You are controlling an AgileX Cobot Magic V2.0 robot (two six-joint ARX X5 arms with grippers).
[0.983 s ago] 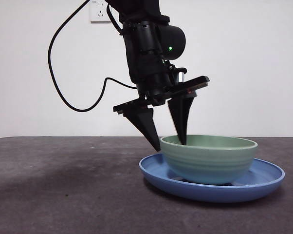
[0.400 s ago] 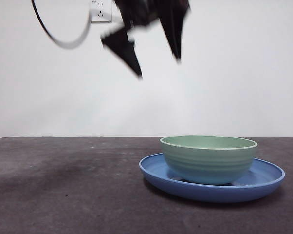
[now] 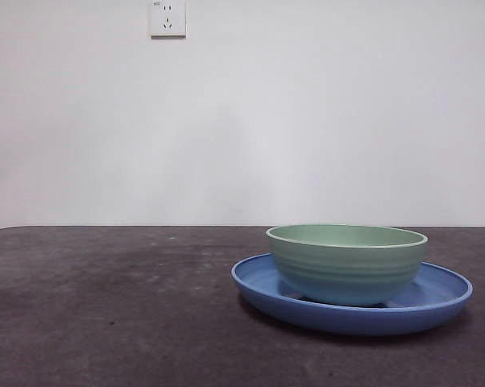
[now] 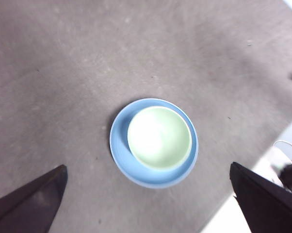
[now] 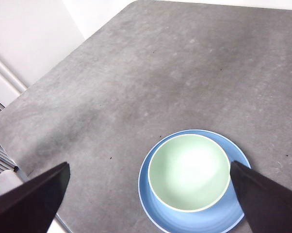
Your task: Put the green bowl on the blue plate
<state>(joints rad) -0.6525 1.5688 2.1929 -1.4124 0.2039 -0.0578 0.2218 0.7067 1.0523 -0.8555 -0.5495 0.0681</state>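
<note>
**Bowl seated on plate, both pincers high and empty**

Front view: the green bowl (image 3: 347, 263) sits upright inside the blue plate (image 3: 267, 286), its base touching the plate's floor, a little off centre toward the plate's left rim. The plate lies flat on the dark grey counter (image 3: 105, 314), right of middle. White wall behind, with a white socket (image 3: 167, 18) at the top. No arm shows here.

Left wrist view: looking straight down from well above. The left pincer (image 4: 151, 194) has its jaws spread wide, one black tip at each lower corner, nothing between them but bare counter (image 4: 63, 73). The green bowl (image 4: 159, 138) rests within the blue plate (image 4: 121, 150); more blue rim shows on one side than the other. Bowl empty, its inside bright with glare. Both well apart from the jaws.

Right wrist view: the right pincer (image 5: 151, 199) is likewise wide open and holds nothing. The green bowl (image 5: 189, 172) in the blue plate (image 5: 148, 194) lies far below, between the two jaw tips as framed. The counter (image 5: 160, 73) edge and pale floor show at one side.
</note>
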